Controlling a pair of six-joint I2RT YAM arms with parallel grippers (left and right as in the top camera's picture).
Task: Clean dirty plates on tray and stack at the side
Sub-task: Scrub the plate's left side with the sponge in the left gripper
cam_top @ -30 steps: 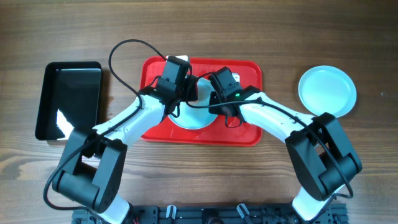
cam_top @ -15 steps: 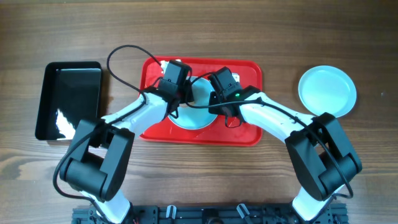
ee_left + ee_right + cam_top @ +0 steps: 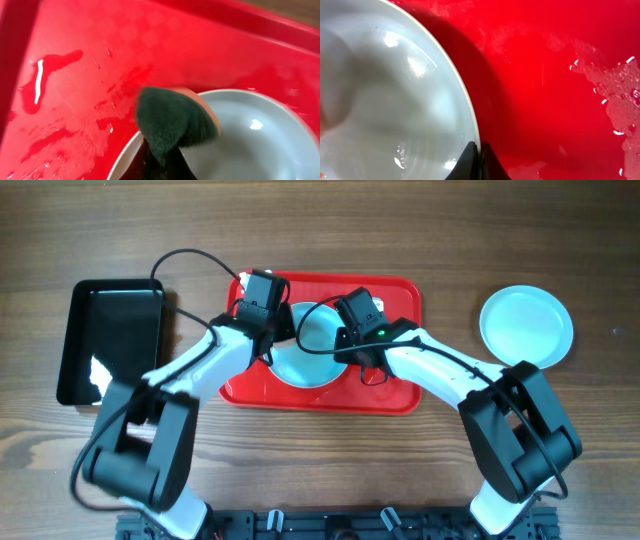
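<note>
Overlapping the rim of the pale mint-blue round plate (image 3: 250, 145), a dark green sponge (image 3: 170, 122) is pinched by the left gripper (image 3: 162, 162); that rim is nipped by the right gripper (image 3: 479, 160).

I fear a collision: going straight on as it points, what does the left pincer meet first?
Probably the plate, through the green sponge that the left pincer holds; depth is unclear.

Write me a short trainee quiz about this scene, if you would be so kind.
1. True or false: the left claw holds a dark green sponge.
2. Where is the untouched plate? A: on the table, right of the red tray; B: stacked on another plate; C: in a claw.
3. Fill in: the right claw pinches the tray's plate by its ____.
Key: 1 true; 2 A; 3 rim.
</note>
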